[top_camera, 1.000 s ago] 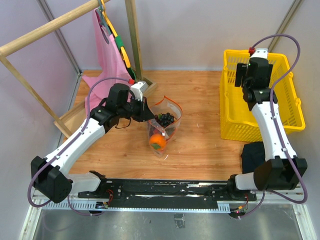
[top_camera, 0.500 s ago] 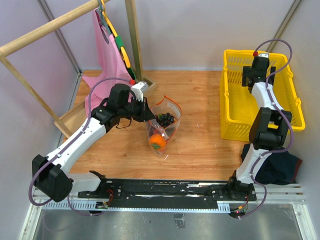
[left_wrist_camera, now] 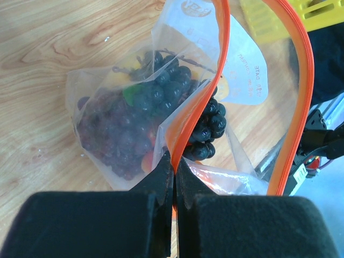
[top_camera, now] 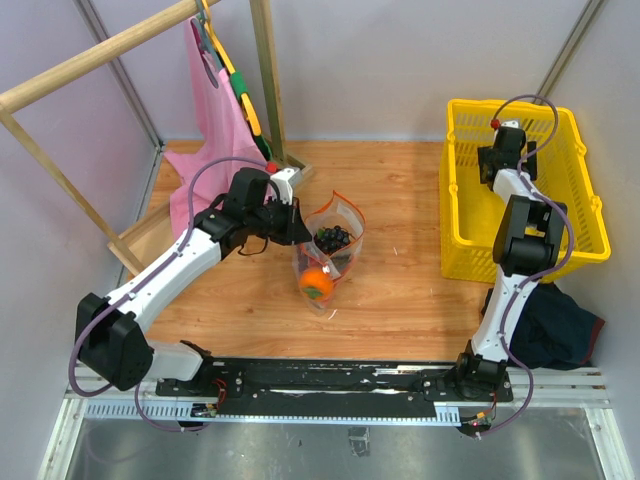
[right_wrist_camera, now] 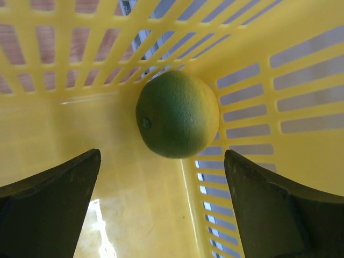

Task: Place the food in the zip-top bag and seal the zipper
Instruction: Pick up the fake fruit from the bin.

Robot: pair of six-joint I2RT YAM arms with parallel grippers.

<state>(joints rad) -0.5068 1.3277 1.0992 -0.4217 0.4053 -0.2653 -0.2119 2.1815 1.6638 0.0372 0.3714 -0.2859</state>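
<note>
The clear zip-top bag (top_camera: 328, 250) stands open on the wooden table, with its orange-red zipper (left_wrist_camera: 223, 64) spread wide. Inside are the dark purple grape bunch (top_camera: 332, 238) and the orange persimmon (top_camera: 315, 282). In the left wrist view the grapes (left_wrist_camera: 161, 99) fill the bag. My left gripper (left_wrist_camera: 174, 164) is shut on the near zipper edge and holds the mouth open. My right gripper (right_wrist_camera: 161, 161) is open, deep in the yellow basket's back corner. The green lime (right_wrist_camera: 177, 114) lies just ahead of its fingers.
The yellow plastic basket (top_camera: 580, 215) stands at the right. A wooden rack (top_camera: 265, 70) with a pink cloth (top_camera: 215, 110) stands at the back left. A dark cloth (top_camera: 550, 325) lies by the right arm's base.
My right arm has moved down and reached into the basket's back corner. My left gripper has kept its hold on the bag's edge, shifting slightly.
</note>
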